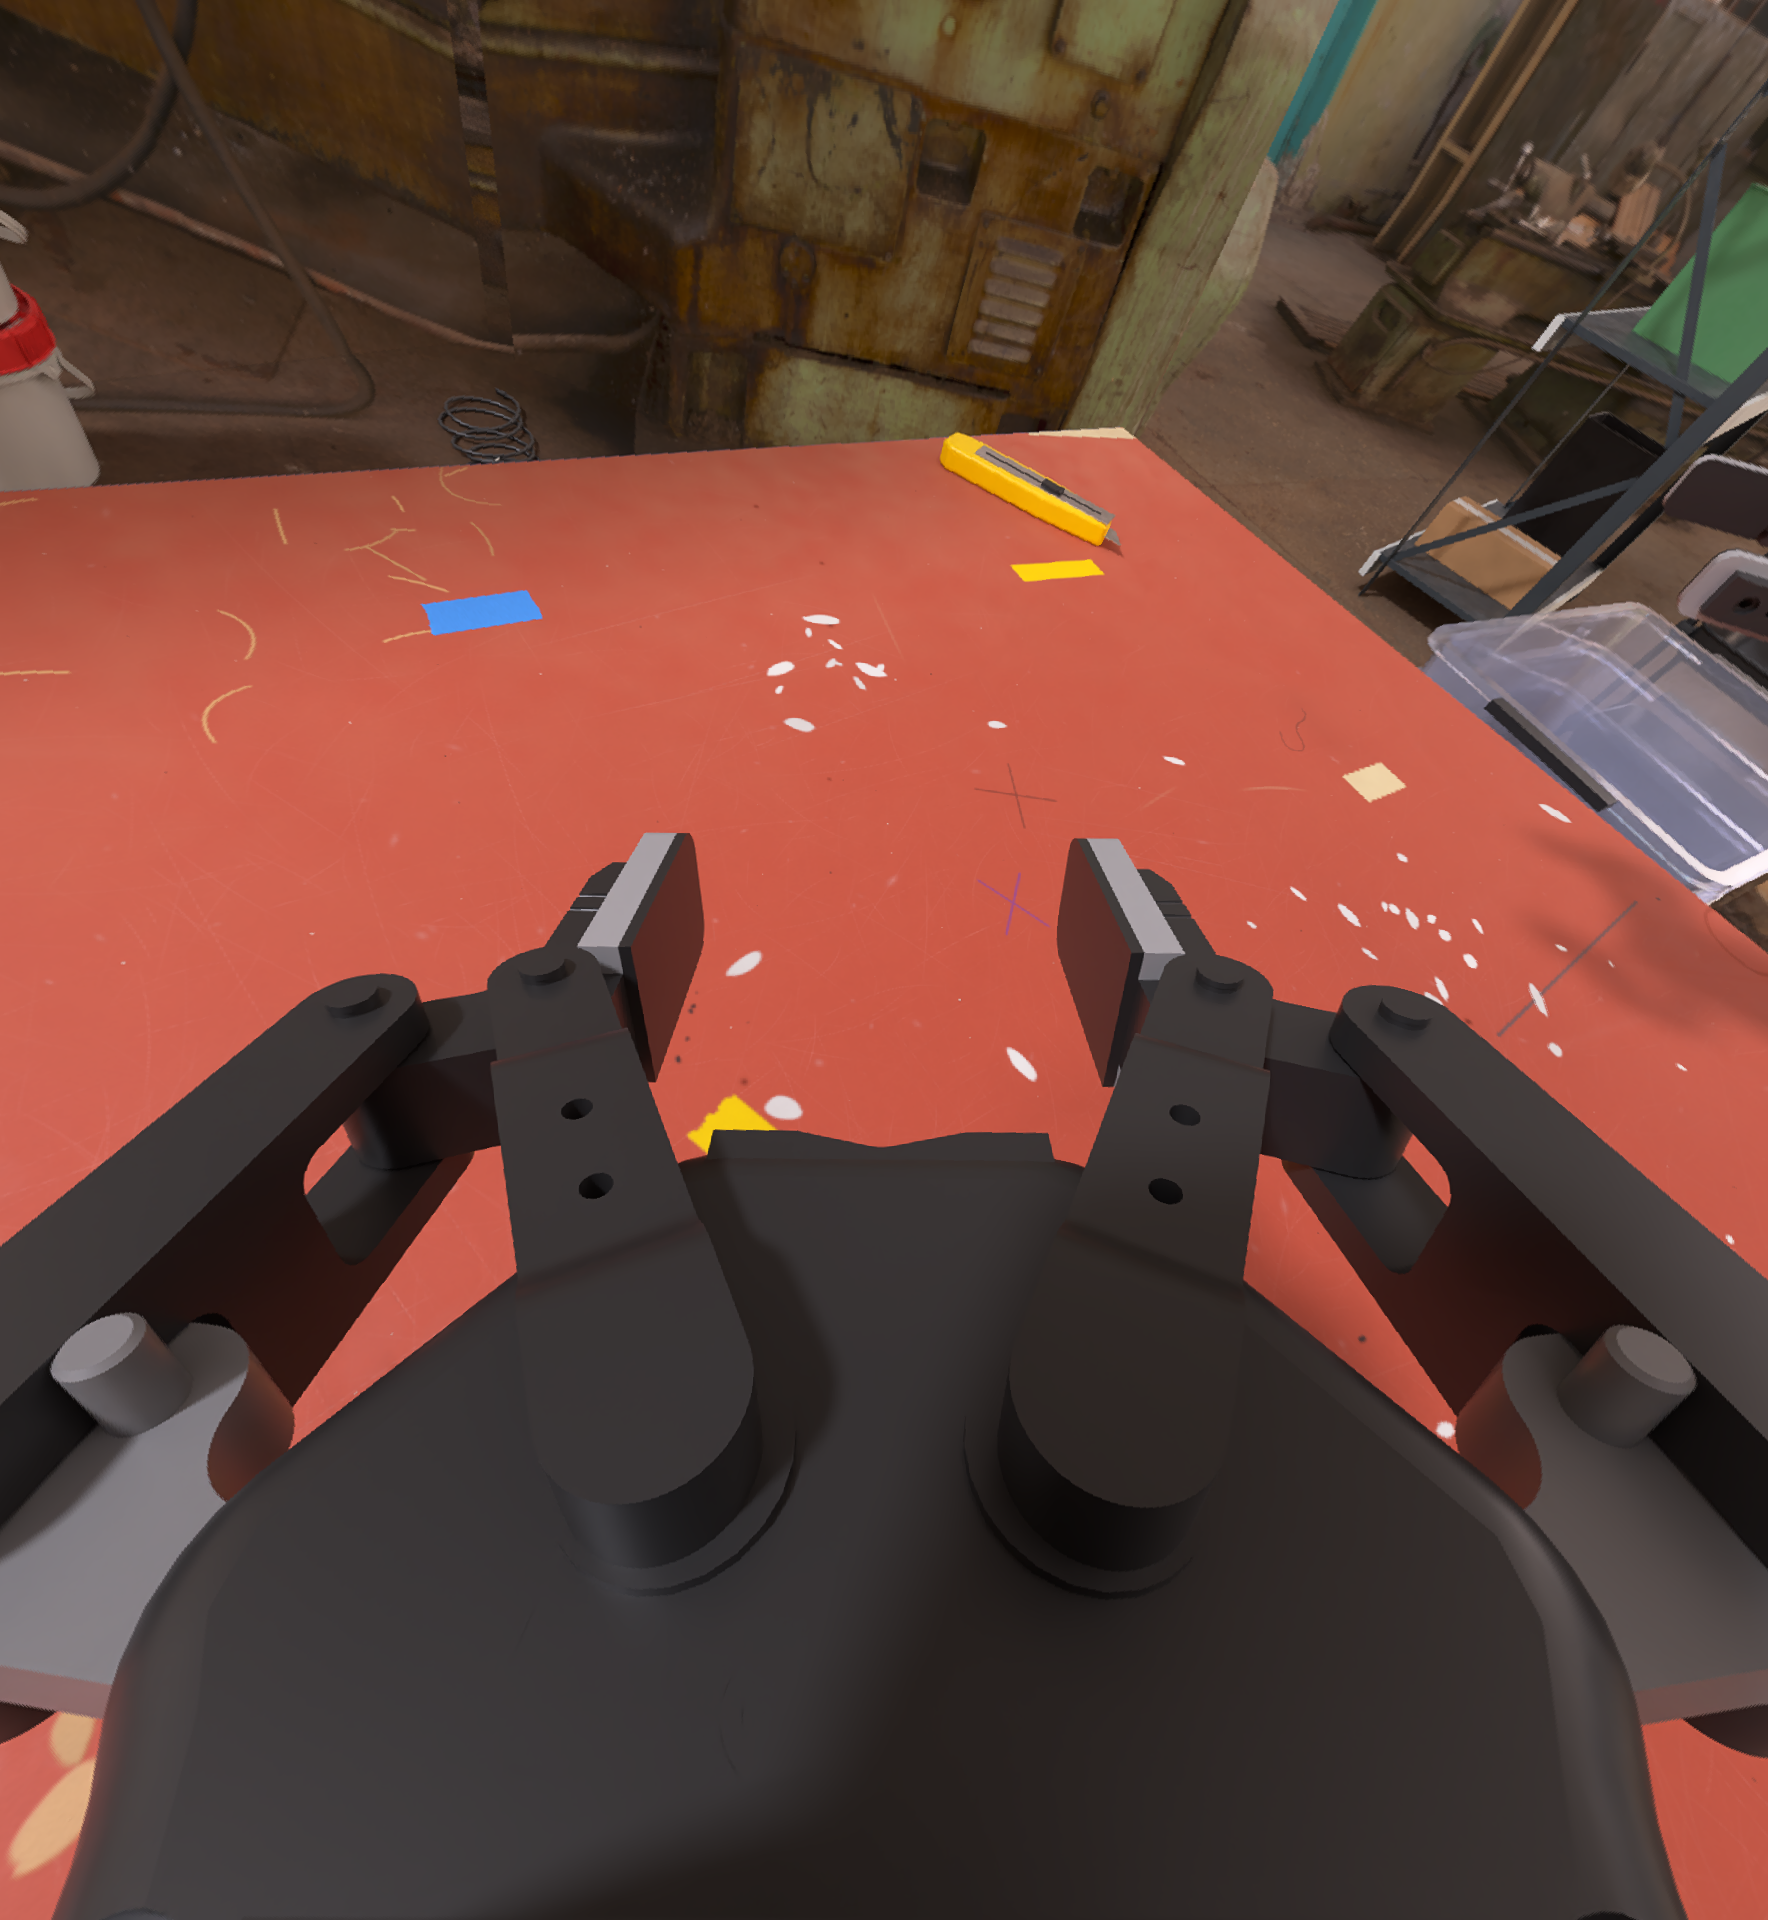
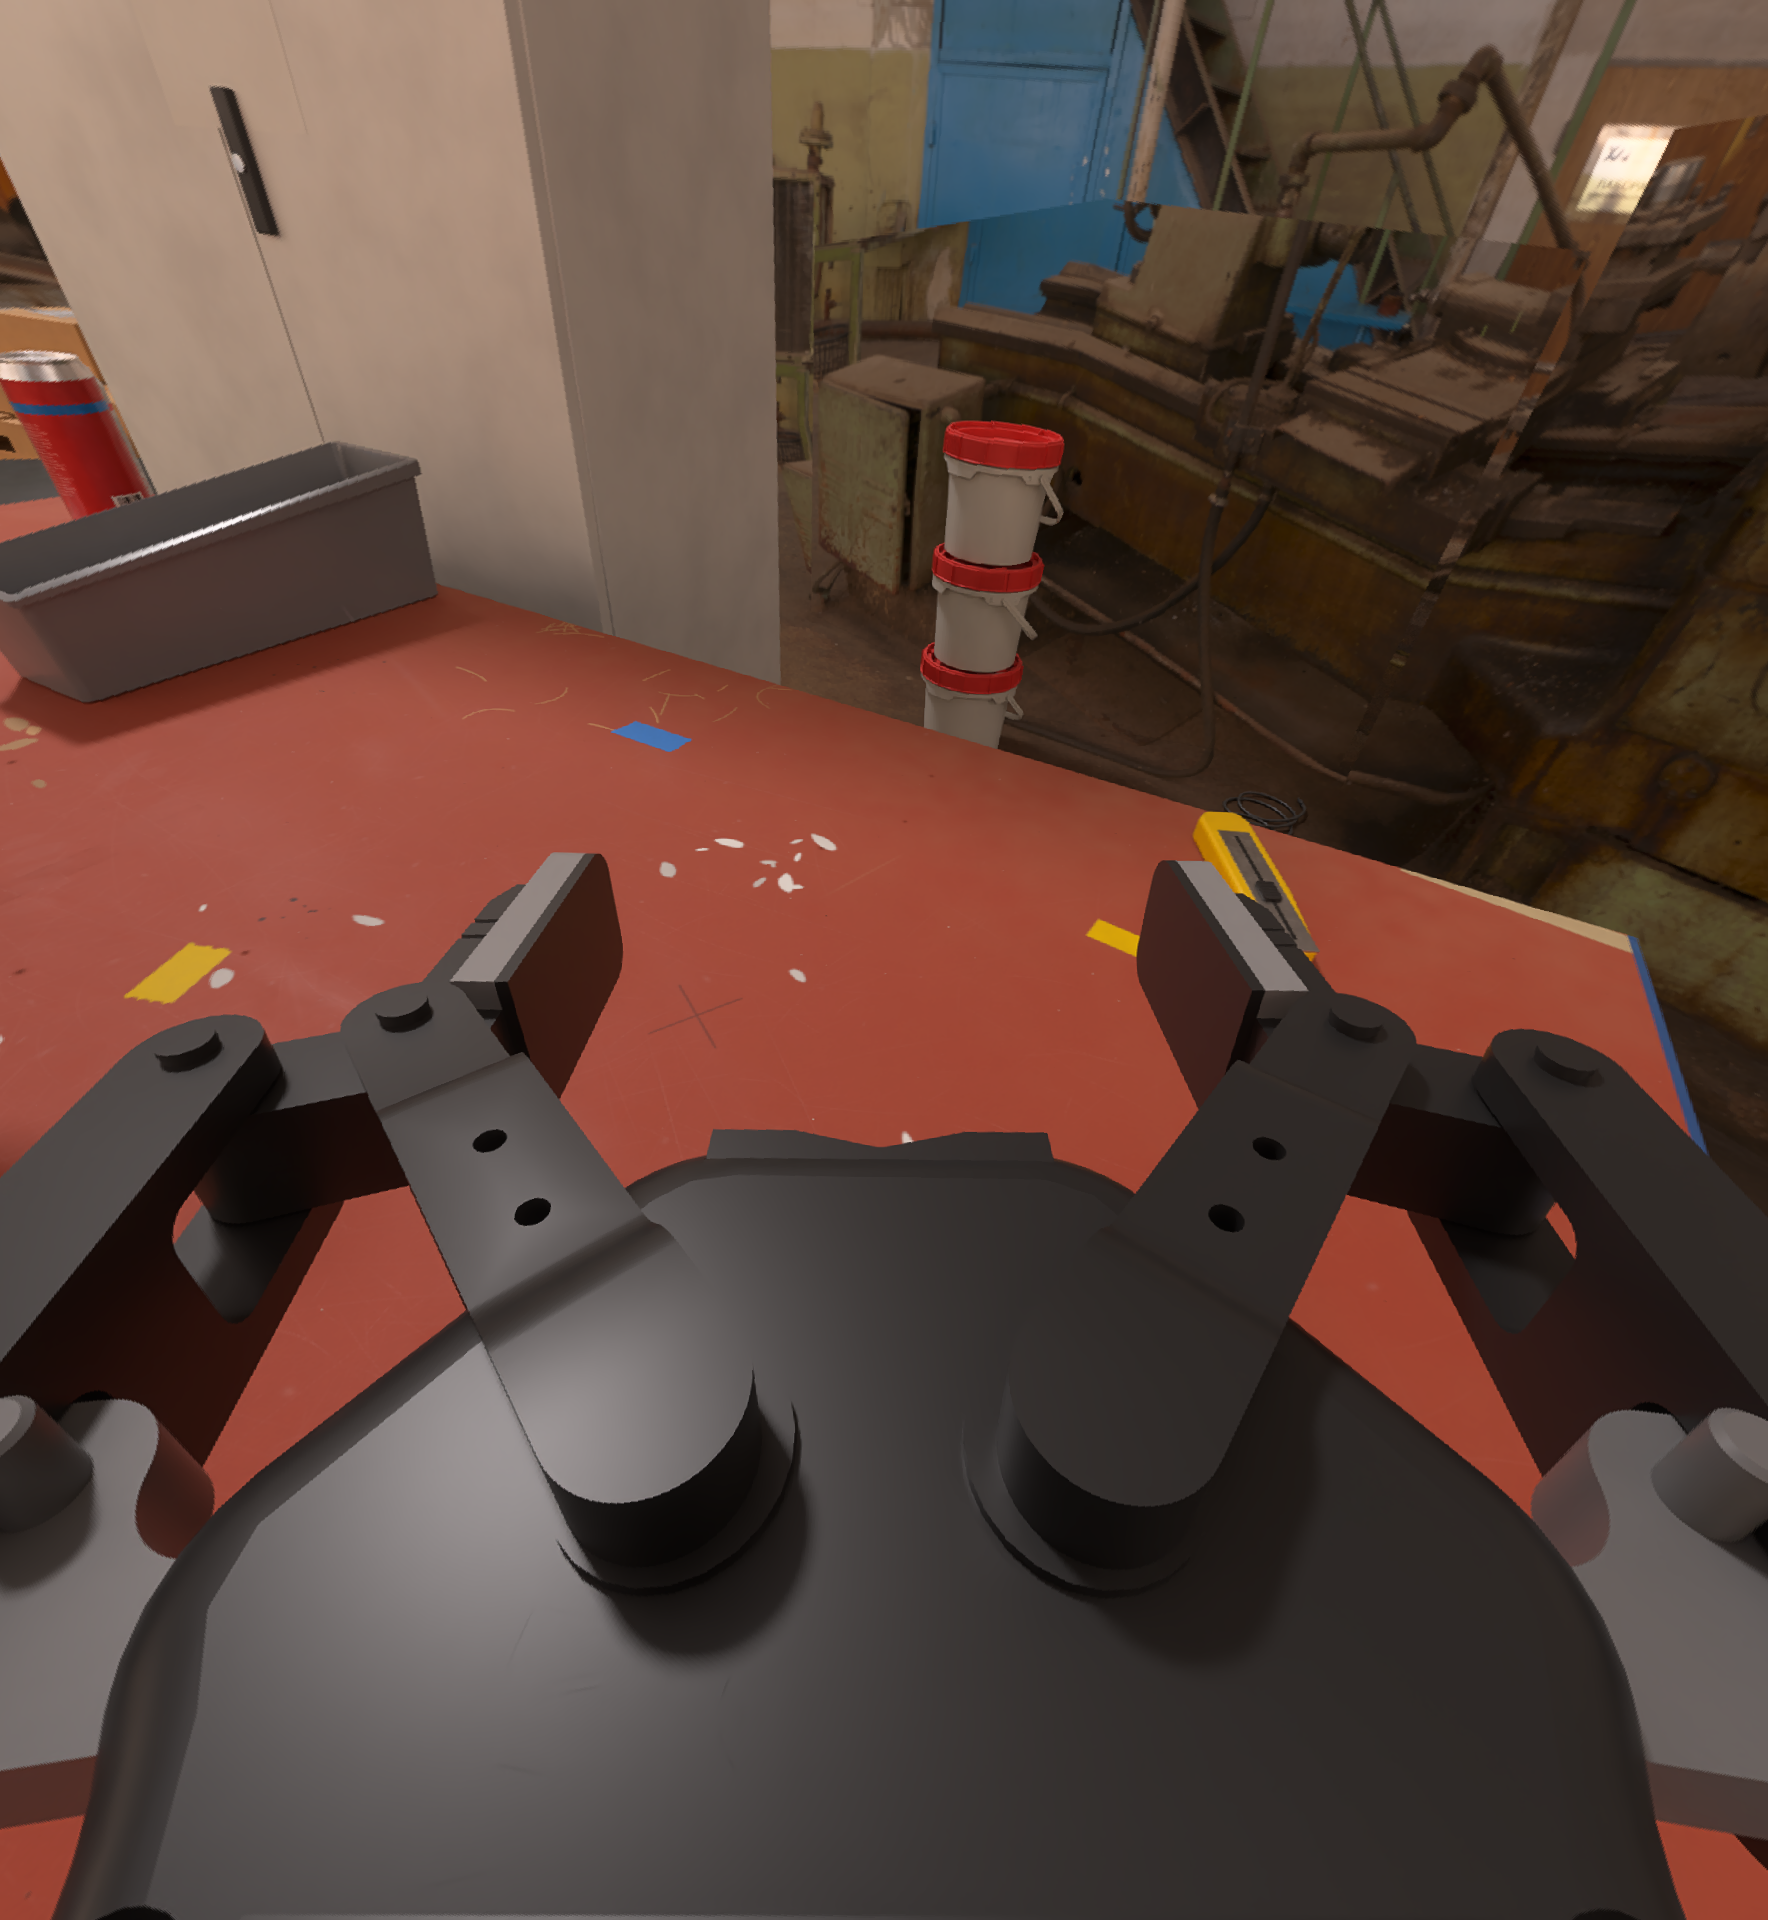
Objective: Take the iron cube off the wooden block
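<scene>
Neither wrist cam shows the iron cube or the wooden block, so I can't tell where they sit or whether the cube is off yet. My read: nothing started, or target is outside both views.

Left gripper: fingers spread about halfway, nothing between the pads, hanging over bare red table. Right gripper: spread wider, also empty, over the same table top.

Containers:
- Grey bin at the far left of the table in the right wrist view. Only part of its inside shows, and I see nothing in it.
- Red can standing just behind the bin.
- Clear plastic tub off the table's right edge in the left wrist view, looks empty.
- Stack of red-lidded white buckets on the floor beyond the table, lids on, contents hidden.

Also on the table: yellow utility knife near the far corner, blue tape patch, yellow tape bits, white flecks.

Next I'd need to swing a camera round to find the block before committing to any grasp.
</scene>
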`<state>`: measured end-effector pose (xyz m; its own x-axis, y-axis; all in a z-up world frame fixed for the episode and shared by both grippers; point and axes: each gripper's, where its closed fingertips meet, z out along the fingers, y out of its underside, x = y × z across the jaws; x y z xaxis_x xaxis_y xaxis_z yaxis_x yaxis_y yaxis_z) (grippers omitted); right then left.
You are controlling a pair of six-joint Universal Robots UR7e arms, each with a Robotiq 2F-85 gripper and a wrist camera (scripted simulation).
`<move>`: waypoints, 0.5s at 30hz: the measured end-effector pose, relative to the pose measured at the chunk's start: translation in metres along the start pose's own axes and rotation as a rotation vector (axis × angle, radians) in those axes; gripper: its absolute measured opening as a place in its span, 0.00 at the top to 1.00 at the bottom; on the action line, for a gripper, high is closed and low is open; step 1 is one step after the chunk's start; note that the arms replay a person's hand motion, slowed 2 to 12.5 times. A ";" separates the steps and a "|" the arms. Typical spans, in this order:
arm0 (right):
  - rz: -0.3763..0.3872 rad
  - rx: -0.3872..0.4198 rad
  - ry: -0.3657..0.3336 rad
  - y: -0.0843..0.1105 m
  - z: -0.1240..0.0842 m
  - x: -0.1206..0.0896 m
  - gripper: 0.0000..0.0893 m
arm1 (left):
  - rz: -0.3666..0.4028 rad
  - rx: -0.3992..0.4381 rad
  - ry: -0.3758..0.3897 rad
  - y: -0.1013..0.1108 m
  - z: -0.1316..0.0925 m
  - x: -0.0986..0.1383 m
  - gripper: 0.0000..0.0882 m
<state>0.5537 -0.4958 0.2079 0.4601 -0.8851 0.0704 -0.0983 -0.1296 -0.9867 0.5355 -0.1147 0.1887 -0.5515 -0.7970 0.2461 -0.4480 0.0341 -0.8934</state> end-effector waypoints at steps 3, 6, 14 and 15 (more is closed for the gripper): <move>-0.001 0.008 -0.010 0.005 0.003 -0.007 0.04 | 0.002 0.014 -0.007 0.002 -0.004 -0.001 0.30; -0.003 0.014 -0.017 0.010 0.005 -0.013 0.04 | 0.005 0.026 -0.019 0.003 -0.009 -0.003 0.30; -0.002 0.006 -0.024 0.027 0.013 -0.024 0.04 | 0.012 0.038 -0.053 0.009 -0.020 -0.009 0.28; -0.002 0.004 -0.025 0.030 0.014 -0.025 0.04 | 0.012 0.039 -0.056 0.010 -0.021 -0.010 0.27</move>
<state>0.5519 -0.4706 0.1749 0.4818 -0.8736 0.0684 -0.0938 -0.1290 -0.9872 0.5221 -0.0941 0.1855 -0.5161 -0.8290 0.2153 -0.4131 0.0208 -0.9104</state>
